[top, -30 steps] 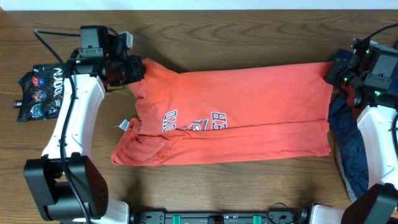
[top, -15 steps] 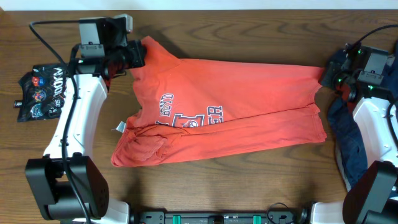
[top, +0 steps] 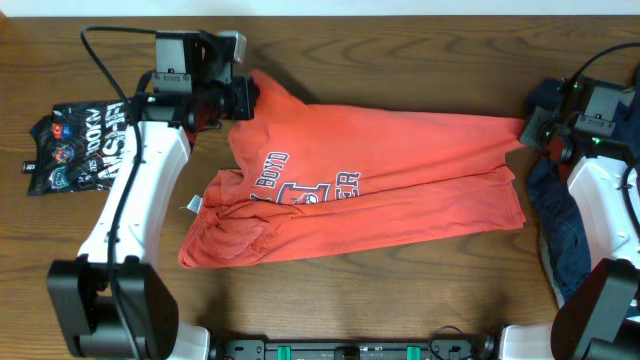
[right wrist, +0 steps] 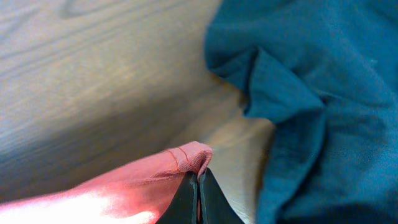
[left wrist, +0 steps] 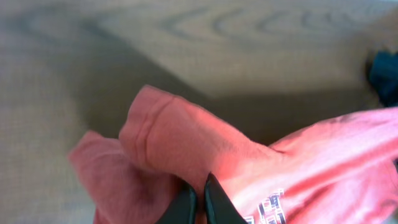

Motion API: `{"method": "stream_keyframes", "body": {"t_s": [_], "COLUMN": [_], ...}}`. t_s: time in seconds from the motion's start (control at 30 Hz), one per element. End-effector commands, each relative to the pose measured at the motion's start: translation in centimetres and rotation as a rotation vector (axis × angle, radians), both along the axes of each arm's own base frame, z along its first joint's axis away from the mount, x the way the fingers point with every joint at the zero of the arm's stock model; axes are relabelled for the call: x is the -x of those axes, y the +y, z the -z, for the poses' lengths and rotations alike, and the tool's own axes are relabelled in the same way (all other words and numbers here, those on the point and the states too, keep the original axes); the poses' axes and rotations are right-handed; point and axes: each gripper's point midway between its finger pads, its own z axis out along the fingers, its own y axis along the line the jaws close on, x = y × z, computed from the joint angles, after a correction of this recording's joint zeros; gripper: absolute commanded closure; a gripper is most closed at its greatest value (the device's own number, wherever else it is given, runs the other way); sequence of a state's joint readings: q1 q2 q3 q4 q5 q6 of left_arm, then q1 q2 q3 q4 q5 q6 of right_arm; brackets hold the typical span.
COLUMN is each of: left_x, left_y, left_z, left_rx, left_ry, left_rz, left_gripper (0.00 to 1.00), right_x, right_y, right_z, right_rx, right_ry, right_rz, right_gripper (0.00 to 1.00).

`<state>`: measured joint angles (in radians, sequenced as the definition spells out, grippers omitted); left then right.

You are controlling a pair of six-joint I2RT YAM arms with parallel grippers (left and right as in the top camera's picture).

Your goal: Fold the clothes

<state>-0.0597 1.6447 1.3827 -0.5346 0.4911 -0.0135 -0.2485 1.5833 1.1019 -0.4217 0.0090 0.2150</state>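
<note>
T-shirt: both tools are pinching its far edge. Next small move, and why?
Probably draw both tools toward the robot together, laying the held edge over the print. The left tool is shut on the sleeve and the right tool on the opposite hem corner. So the T-shirt is stretched between them along its far edge, while its near edge lies on the table.

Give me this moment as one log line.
left gripper shut on T-shirt | right gripper shut on T-shirt | far edge held up, near part on table | snack bag at left | blue garment at right
</note>
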Motion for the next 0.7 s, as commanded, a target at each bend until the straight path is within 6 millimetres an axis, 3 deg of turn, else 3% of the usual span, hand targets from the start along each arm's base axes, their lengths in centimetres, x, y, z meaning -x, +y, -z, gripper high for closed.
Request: {"method": "stream_keyframes", "body": {"t_s": [0.0, 0.2, 0.37, 0.43, 0.53, 0.67], "left_x": [2.0, 8.0, 10.0, 9.9, 8.2, 3.1], "left_y": [0.4, 1.3, 5.7, 7.0, 7.3, 7.0], "left_z": [-3.4, -2.4, -0.4, -0.3, -1.1, -4.6], "left_rx": [-0.013, -0.056, -0.282, -0.344, -0.352, -0.314], "left_ry": [-0.039, 0.162, 0.262, 0.259, 0.185, -0.067], "left_rz": [0.007, -0.013, -0.145, -0.191, -0.213, -0.251], "left_gripper": [0.94, 0.94, 0.94, 0.94, 0.94, 0.94], "right_x": [0.7, 2.2, 4.3, 5.1, 5.8, 5.8], "right_y": [-1.6, -1.8, -1.5, -1.6, -1.5, -1.5], "right_z": [0.3, 1.3, 2.5, 2.8, 3.1, 3.1], "right_rx": [0.066, 0.07, 0.062, 0.063, 0.052, 0.052], "right_ry": [0.036, 0.109, 0.208, 0.241, 0.27, 0.273], "right_rz": [0.047, 0.062, 0.066, 0.085, 0.101, 0.101], "right_gripper": [0.99, 0.99, 0.99, 0.99, 0.99, 0.99]}}
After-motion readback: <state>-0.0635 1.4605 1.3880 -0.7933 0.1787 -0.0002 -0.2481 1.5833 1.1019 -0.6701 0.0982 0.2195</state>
